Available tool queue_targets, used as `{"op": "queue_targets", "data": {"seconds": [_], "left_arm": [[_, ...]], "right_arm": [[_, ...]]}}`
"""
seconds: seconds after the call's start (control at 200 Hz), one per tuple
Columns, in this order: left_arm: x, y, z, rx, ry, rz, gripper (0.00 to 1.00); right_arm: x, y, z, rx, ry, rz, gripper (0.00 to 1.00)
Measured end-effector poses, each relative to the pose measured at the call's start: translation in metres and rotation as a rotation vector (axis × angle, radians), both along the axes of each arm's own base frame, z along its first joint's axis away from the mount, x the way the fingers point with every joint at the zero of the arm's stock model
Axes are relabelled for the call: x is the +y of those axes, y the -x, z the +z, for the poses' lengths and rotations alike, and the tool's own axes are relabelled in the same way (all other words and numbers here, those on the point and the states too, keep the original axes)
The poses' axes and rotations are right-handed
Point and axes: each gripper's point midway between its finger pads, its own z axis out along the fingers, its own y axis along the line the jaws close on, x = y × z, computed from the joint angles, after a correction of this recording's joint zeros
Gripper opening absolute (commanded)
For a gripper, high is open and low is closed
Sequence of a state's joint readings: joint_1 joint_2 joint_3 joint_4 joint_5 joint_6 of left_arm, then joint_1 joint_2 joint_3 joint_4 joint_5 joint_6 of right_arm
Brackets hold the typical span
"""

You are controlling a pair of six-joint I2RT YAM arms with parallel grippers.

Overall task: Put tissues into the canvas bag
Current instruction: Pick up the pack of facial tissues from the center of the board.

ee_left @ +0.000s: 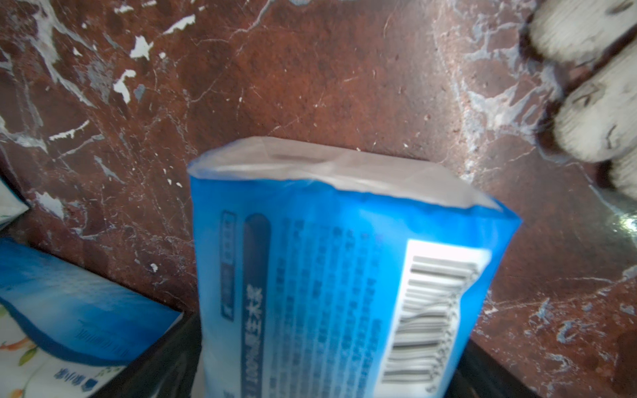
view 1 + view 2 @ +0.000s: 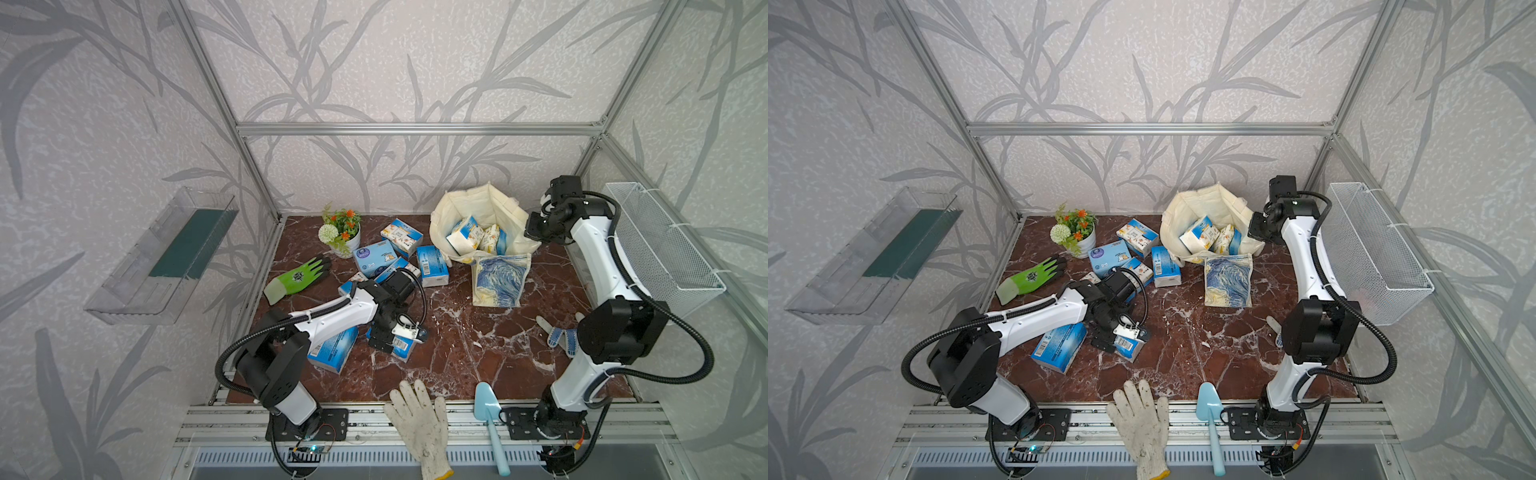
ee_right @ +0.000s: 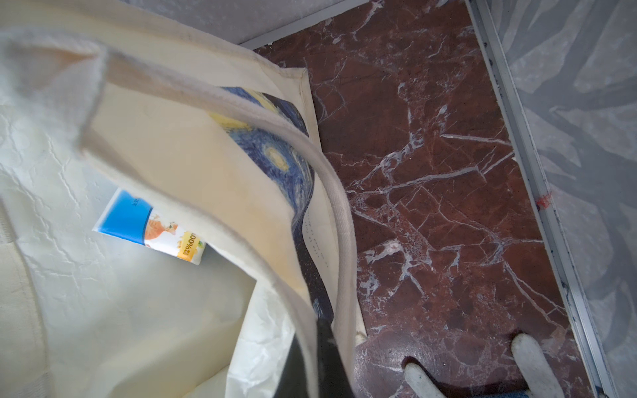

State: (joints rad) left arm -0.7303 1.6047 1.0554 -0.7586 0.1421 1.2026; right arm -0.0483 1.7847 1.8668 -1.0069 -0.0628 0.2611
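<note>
I am at the pick-up step for the next pack. My left gripper (image 2: 395,337) hangs over a blue tissue pack (image 2: 402,348) lying left of middle, toward the near side of the surface (image 2: 457,357). The jaws are spread wide and straddle it. In the left wrist view the pack fills the gap between them, and I judge it not yet squeezed.

My right gripper (image 2: 533,232) is clamped on the canvas bag (image 2: 469,203) at its right rim, by the handle (image 3: 241,113). That props the mouth open at the far right.

The next move calls for closing on the pack's long sides, lifting clear and carrying it right and far to the open mouth.

The pack is a soft brick in glossy blue wrap with a white folded end and a barcode panel, so I expect it to give under the jaws. A couple of tissues (image 2: 465,237) already sit in the bag. More lie loose: a cluster (image 2: 376,255) at the far middle and one (image 2: 334,351) under my left forearm.
</note>
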Motion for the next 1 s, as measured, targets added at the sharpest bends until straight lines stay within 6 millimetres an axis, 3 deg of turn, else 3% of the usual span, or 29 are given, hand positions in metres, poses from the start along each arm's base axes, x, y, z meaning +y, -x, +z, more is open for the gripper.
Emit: {"op": "queue_targets", "data": {"seconds": [0.215, 0.325, 0.56, 0.79, 1.0], "left_arm": [[-0.002, 0.003, -0.007, 0.014, -0.017, -0.008, 0.99], [-0.003, 0.004, -0.009, 0.02, -0.02, 0.001, 0.86], [-0.006, 0.006, -0.008, 0.034, -0.027, 0.045, 0.43], [-0.014, 0.0, 0.004, 0.063, -0.036, 0.145, 0.42], [-0.041, -0.017, 0.06, 0.057, 0.074, 0.274, 0.42]], "right_arm": [[0.0, 0.0, 0.0, -0.001, -0.002, 0.0, 0.0], [-0.001, 0.0, 0.0, 0.0, -0.003, -0.001, 0.0], [0.0, 0.0, -0.003, 0.002, -0.011, 0.002, 0.0], [0.0, 0.0, -0.003, 0.002, -0.015, 0.003, 0.0], [0.0, 0.0, -0.003, 0.002, -0.02, 0.003, 0.0]]}}
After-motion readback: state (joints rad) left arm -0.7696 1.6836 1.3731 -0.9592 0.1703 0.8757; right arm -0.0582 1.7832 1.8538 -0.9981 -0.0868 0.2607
